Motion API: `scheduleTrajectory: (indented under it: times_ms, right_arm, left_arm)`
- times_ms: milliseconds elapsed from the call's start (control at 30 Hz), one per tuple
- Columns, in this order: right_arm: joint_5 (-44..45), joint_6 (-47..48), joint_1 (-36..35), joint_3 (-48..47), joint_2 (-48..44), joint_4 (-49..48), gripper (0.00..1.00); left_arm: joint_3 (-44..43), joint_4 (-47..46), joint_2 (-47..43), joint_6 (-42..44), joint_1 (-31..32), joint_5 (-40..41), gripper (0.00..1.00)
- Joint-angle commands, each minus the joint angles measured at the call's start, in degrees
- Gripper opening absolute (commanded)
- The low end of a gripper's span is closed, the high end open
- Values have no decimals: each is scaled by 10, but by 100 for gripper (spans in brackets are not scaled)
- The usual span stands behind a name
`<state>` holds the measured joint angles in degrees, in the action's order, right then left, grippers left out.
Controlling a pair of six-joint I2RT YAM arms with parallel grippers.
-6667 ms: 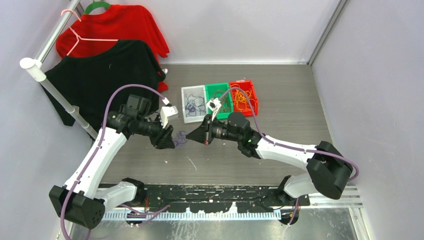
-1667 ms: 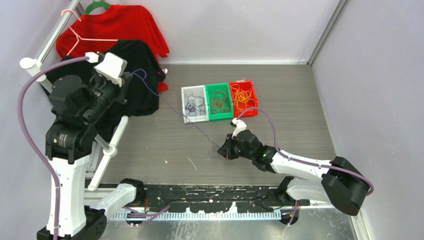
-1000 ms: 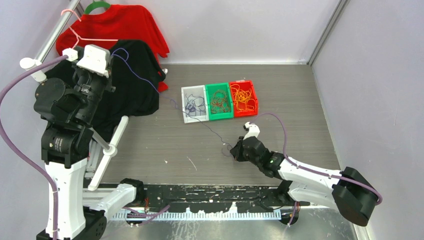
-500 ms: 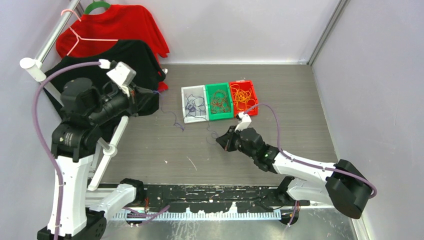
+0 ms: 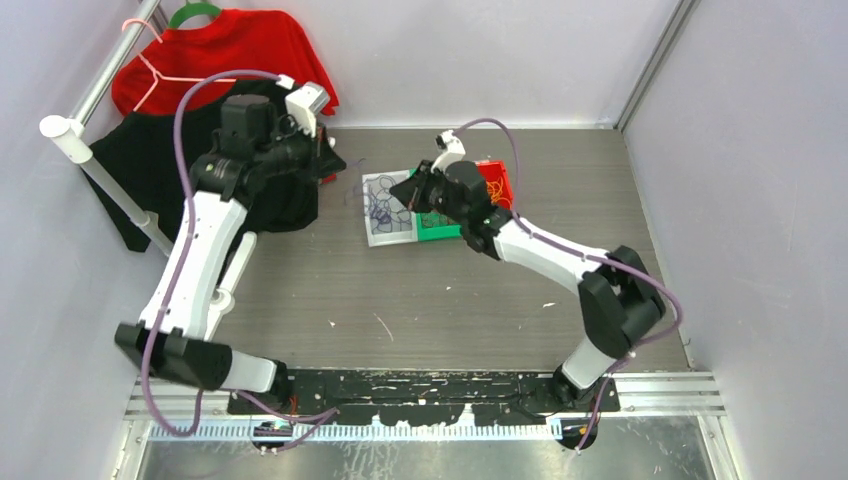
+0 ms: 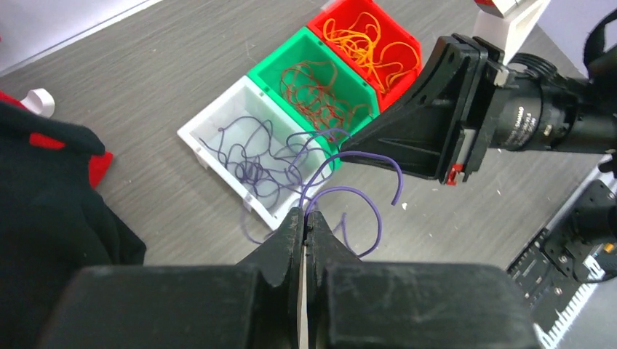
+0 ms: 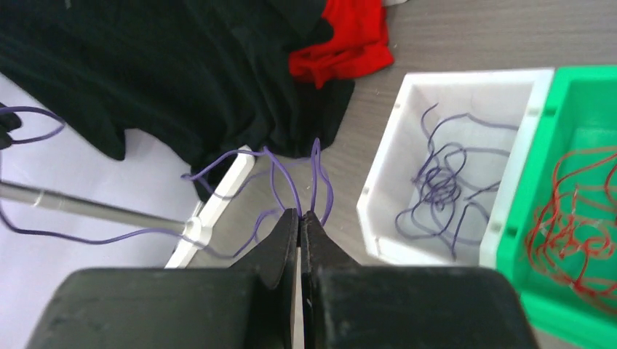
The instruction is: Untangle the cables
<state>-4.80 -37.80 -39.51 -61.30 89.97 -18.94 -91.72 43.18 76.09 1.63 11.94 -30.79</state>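
A single purple cable hangs in the air, curling in loose loops between the two hands, just beside and partly over the white bin at the far middle of the counter. The left hand is closed right down, its fingertips pinching one stretch of this cable, with loops springing up and forward from the pinch. The right hand is likewise nearly fully closed and grips purple strands that arch up from its tips and trail off to one side; it looks like the same cable, though the pictures do not prove that. The two hands are near each other and point toward one another across the bin's far left corner. Inside the white bin lies a loose heap of purple cables. The green bin touching it holds dark red-brown cables, and the red bin next in the row holds orange cables. No mixed knot shows on the counter, so the sorting by colour appears well advanced, perhaps near its end. What seems left is to lay the held cable into the white bin and let go. Within each bin the wires lie in overlapping curls, and whether those count as untangled cannot be judged. A black shirt hangs at the left, apart from the bins.
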Motion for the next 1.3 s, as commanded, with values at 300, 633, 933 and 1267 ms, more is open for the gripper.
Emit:
scheduleTrajectory:
  times_ms: [300, 633, 933, 1267]
  right_arm:
    - [-27, 72, 47, -204, 196, 96, 40]
    - [-22, 62, 84, -173, 132, 97, 56]
    - [20, 57, 115, -37, -26, 88, 58]
    - [78, 71, 133, 107, -186, 119, 59]
  left_arm:
    - [-94, -121, 160, -13, 24, 51, 0]
    - [-132, -145, 219, -28, 31, 80, 0]
    - [-94, -161, 242, -20, 72, 126, 0]
    - [-21, -188, 304, 45, 100, 220, 0]
